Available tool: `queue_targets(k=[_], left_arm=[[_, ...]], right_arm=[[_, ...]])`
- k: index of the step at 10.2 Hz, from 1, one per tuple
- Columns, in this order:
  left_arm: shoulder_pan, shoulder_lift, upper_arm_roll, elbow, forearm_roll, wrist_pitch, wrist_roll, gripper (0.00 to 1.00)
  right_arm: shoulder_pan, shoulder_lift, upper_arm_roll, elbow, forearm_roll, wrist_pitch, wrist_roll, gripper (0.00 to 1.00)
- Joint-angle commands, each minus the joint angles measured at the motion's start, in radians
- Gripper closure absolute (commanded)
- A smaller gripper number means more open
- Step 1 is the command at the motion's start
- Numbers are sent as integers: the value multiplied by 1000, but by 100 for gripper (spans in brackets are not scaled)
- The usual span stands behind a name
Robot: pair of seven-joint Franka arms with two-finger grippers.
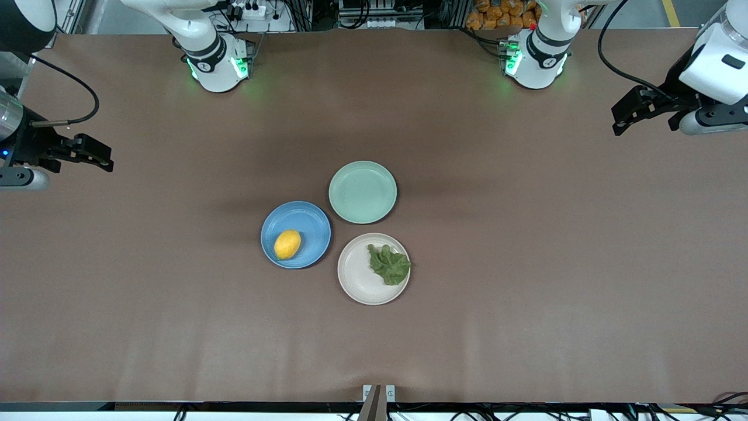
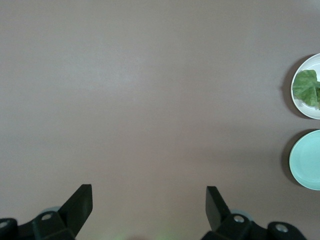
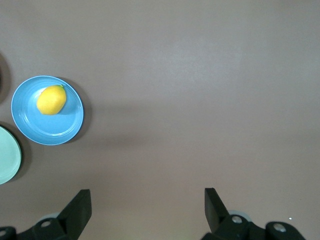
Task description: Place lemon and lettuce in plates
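The yellow lemon (image 1: 287, 244) lies in the blue plate (image 1: 312, 220) near the table's middle; both show in the right wrist view, lemon (image 3: 51, 99) in plate (image 3: 65, 129). The green lettuce (image 1: 389, 264) lies in the beige-pink plate (image 1: 357, 275), toward its rim on the left arm's side; the left wrist view shows the lettuce (image 2: 307, 87) in that plate (image 2: 311, 61) too. My left gripper (image 1: 620, 118) is open and empty, held over bare table at the left arm's end (image 2: 149, 199). My right gripper (image 1: 100, 158) is open and empty over bare table at the right arm's end (image 3: 147, 204).
A pale mint-green plate (image 1: 362, 192) stands empty, close to the other two plates, farther from the front camera; it also shows in the left wrist view (image 2: 307, 160). The brown table mat (image 1: 526, 263) spreads wide around the plates.
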Motion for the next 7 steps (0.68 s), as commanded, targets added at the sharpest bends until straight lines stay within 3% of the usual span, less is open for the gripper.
queue_targets(k=[1,7], left_arm=[[7,17,-1,9,-11,-11,13,0],[10,26,-1,13,-14,-73,17,0]], right_arm=[[-3,-32,0,-35,4,16,-11,0],[-5,-33,-2,-41,24,24,-11,0]])
